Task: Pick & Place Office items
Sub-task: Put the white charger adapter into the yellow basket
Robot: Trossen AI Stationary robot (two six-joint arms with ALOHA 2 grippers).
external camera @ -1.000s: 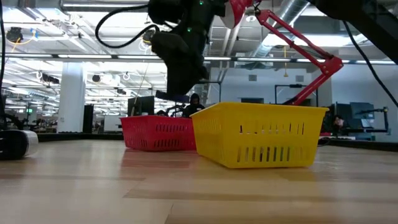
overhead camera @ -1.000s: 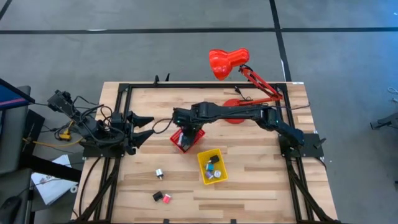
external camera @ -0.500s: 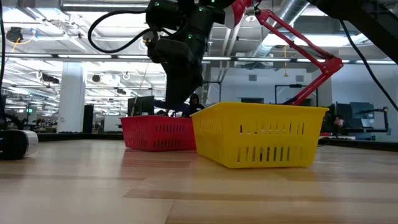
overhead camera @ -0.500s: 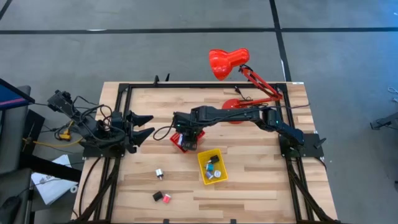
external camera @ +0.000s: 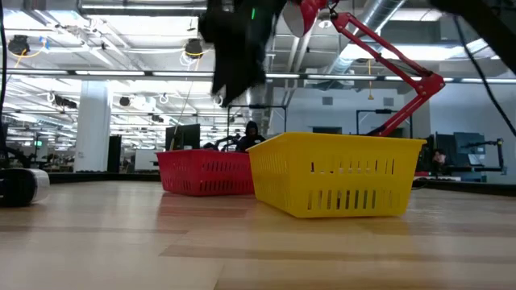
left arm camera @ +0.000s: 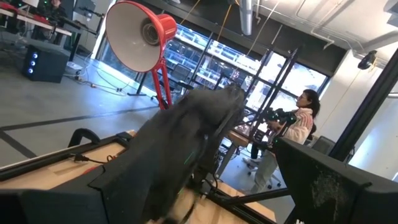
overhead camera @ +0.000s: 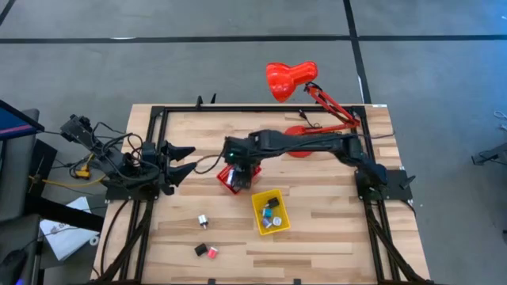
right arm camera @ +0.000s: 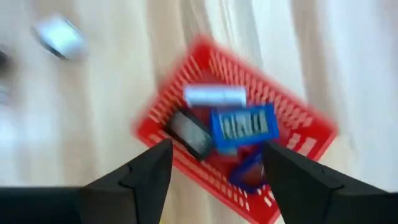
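My right gripper (right arm camera: 214,149) hangs open and empty over the red tray (overhead camera: 235,179); in the low view it (external camera: 234,80) is well above the tray's rim. Inside the red tray lie a white piece (right arm camera: 214,96), a black piece (right arm camera: 189,134) and blue pieces (right arm camera: 242,124). The yellow tray (overhead camera: 270,211) beside it holds several small items. Loose on the table are a white-grey piece (overhead camera: 203,222), a black one (overhead camera: 200,249) and a pink one (overhead camera: 212,252). My left gripper (overhead camera: 179,158) waits open at the table's left side.
A red desk lamp (overhead camera: 291,79) stands at the far edge with its round base (overhead camera: 301,149) under my right arm. The two trays sit side by side mid-table (external camera: 339,185). Bare wood lies near the loose pieces. A person (left arm camera: 305,118) stands beyond the table.
My right gripper dipped toward the red tray, then rose straight up above it, still over the tray. The trays and the loose pieces on the table stayed where they were.
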